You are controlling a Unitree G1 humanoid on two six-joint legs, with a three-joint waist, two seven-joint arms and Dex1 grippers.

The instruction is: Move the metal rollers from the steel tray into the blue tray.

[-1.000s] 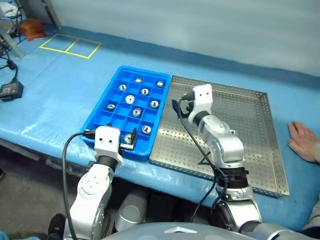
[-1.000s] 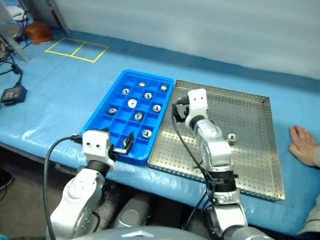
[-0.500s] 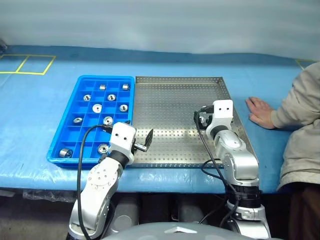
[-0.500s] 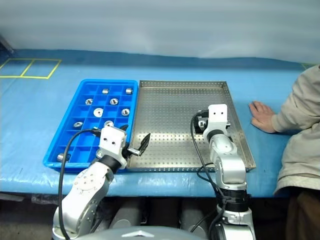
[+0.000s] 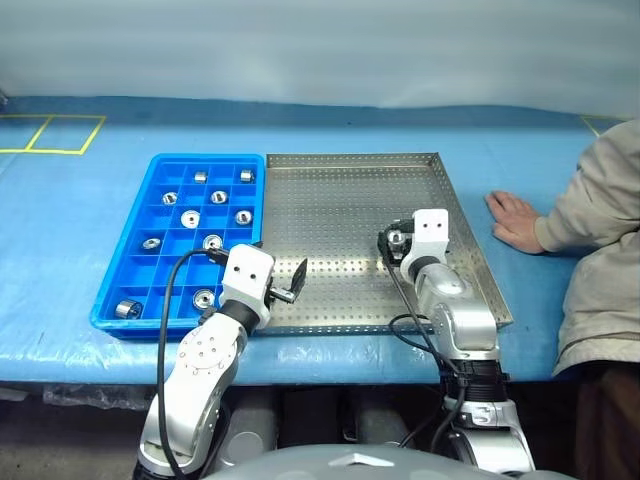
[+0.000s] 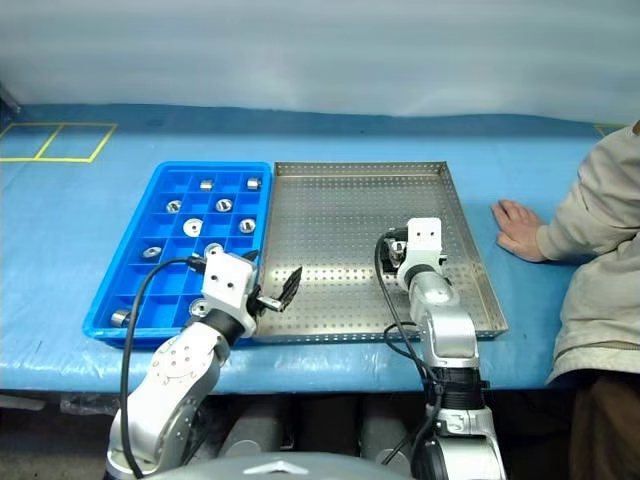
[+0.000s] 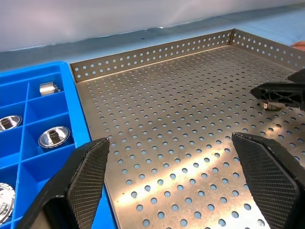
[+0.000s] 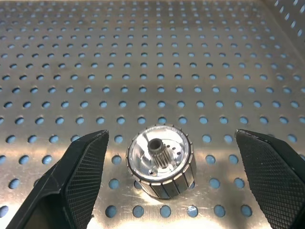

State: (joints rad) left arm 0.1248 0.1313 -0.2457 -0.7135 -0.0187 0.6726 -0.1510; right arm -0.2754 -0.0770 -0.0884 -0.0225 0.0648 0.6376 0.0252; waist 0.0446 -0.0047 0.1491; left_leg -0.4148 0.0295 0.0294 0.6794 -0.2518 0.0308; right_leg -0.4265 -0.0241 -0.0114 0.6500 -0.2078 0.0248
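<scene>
A blue-covered table (image 5: pixel 90 215) carries everything. A person sits at its right end, one hand (image 5: pixel 512 218) flat on the cover, just right of the steel tray (image 5: pixel 330 200). The steel tray is the largest item, its perforated floor almost bare. Touching its left rim lies the narrower blue tray (image 5: pixel 138 215), whose square compartments already hold about ten metal rollers (image 5: pixel 213 242), one to a cell.

One roller (image 8: pixel 160 160) is left in the steel tray, toward its right side and near edge. It stands on one end on the perforated floor, its ribbed rim and toothed centre bore facing the right wrist camera. The right gripper (image 8: pixel 171 167) stands spread wide on either side of it, touching nothing. The left gripper (image 7: pixel 181 181) hovers over the near left part of the steel tray, beside the blue tray, also spread wide and empty.

The roller looks solid, stiff and heavy for its size, and polished enough to slip or roll away. The ribbed outer wall probably offers the surest hold, pinched squarely across its width.
</scene>
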